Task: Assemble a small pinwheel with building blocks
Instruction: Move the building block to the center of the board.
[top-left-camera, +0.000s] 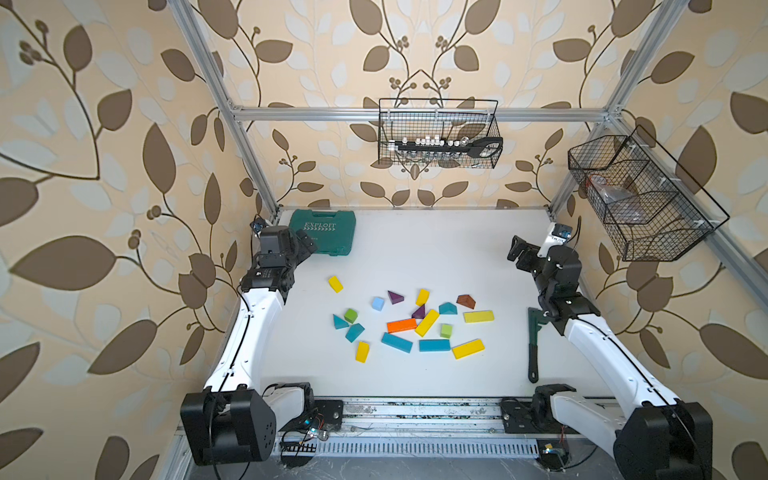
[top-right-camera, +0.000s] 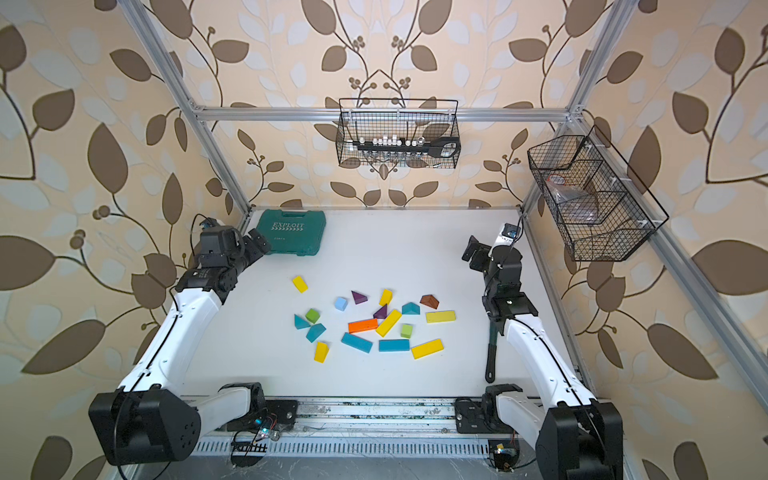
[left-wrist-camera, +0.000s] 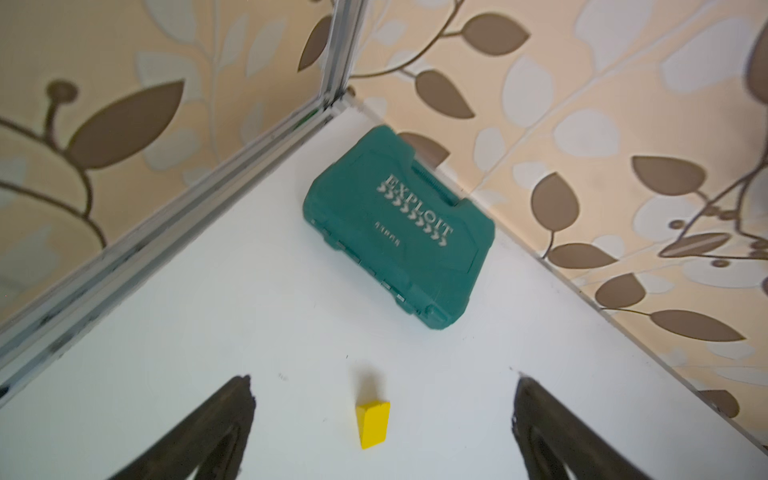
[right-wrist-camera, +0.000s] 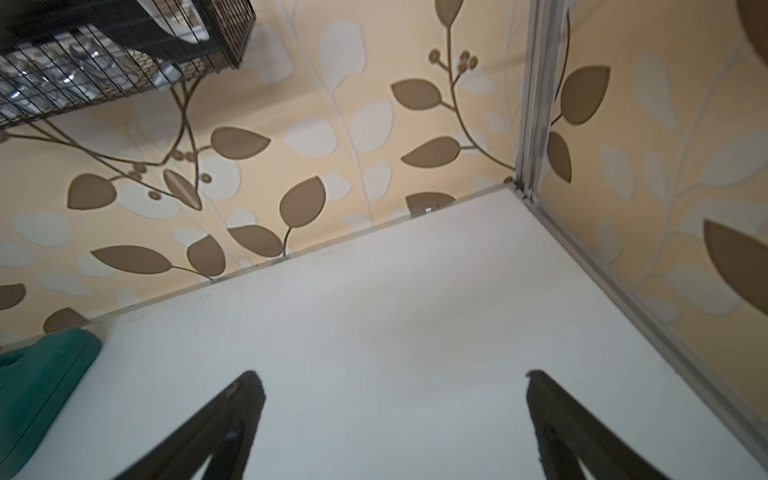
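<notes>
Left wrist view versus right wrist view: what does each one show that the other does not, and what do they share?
Only the left wrist view: a yellow block on the white table, framed by the open left gripper, and the EXPLOIT lettering on the teal tool case. Only the right wrist view: a wire basket on the wall, and the open, empty right gripper. Both: the tool case, just a corner of it in the right wrist view, the table and the leaf wallpaper.

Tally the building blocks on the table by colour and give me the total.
Yellow blocks: 6
Teal blocks: 5
Green blocks: 2
Purple blocks: 2
Orange block: 1
Brown block: 1
Pale blue block: 1
Total: 18
</notes>
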